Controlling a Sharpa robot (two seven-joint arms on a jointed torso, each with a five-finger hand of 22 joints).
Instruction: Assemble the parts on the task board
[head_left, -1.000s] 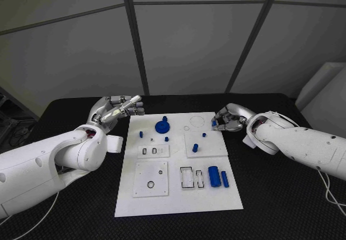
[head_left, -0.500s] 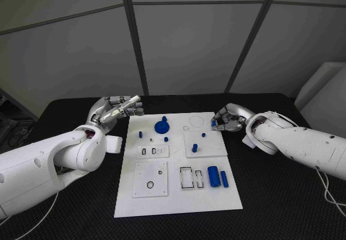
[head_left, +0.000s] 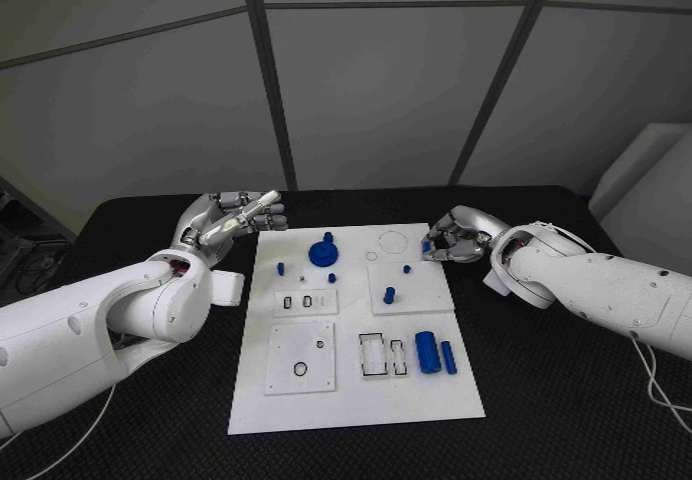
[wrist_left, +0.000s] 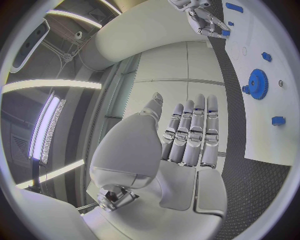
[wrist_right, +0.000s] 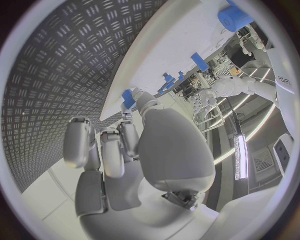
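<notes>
1. The task board (head_left: 433, 400) lies flat in the middle of the black table (head_left: 577, 420), its long sides running away from me, with bare table open on both sides and along the near edge.
2. My left hand (head_left: 231, 222) hovers above the table just beyond the board's far left corner. Its fingers are extended side by side and it holds nothing; the left wrist view shows them straight and free (wrist_left: 190, 132).
3. My right hand (head_left: 454, 240) sits at the board's far right edge, fingers curled in. A small blue part (head_left: 428, 244) is pinched at the fingertips, right over the board's edge; the right wrist view shows the same piece (wrist_right: 128, 98) against the thumb tip.
4. On the board: a blue gear (head_left: 326, 251) stands in the far middle, with small blue pegs (head_left: 333, 278) near it.
5. A blue cylinder (head_left: 428, 352) and a thinner blue bar (head_left: 449, 357) lie side by side near the right edge, well apart from both hands.
6. White inset plates (head_left: 303, 356) occupy the near left half.
</notes>
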